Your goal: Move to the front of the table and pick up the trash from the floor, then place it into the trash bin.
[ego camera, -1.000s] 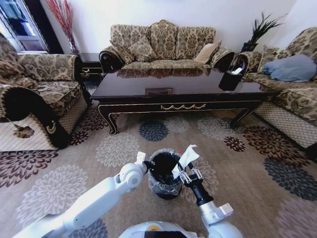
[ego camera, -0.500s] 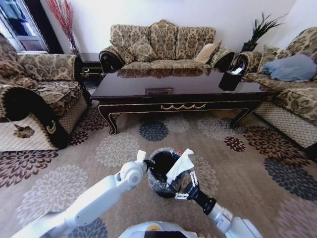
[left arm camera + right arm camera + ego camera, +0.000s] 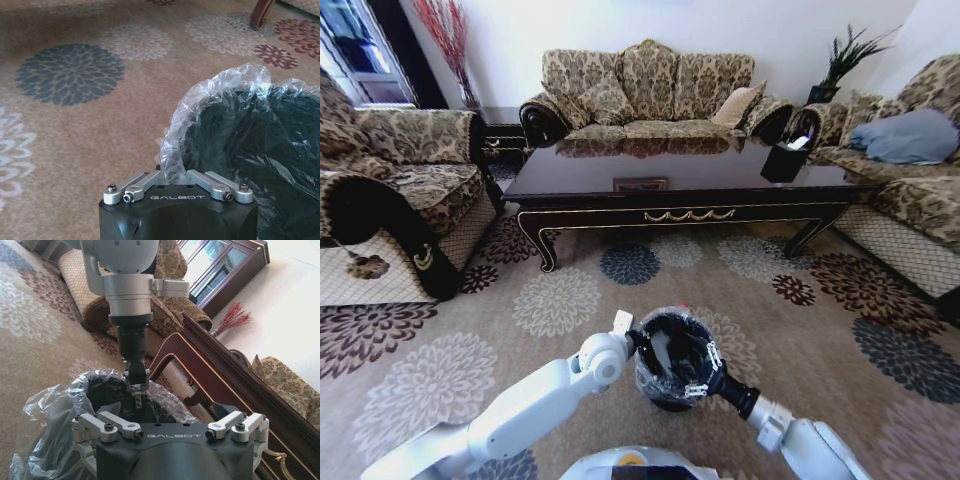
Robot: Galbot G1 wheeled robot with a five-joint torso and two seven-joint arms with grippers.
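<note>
**Paper scrap lying inside the bin, right pincer hanging just over the rim**

The whitish paper scrap (image 3: 663, 350) is lying inside the small round black pail with a thin plastic liner (image 3: 670, 362), directly under and slightly to the left of the right pincer (image 3: 703, 371), whose jaws are standing spread and empty above the bin's right edge. The left pincer (image 3: 633, 343) is pinching the liner at the left rim, on the flowered beige carpet (image 3: 560, 300).

White arms (image 3: 520, 410) (black Galbot-marked wrists)
</note>
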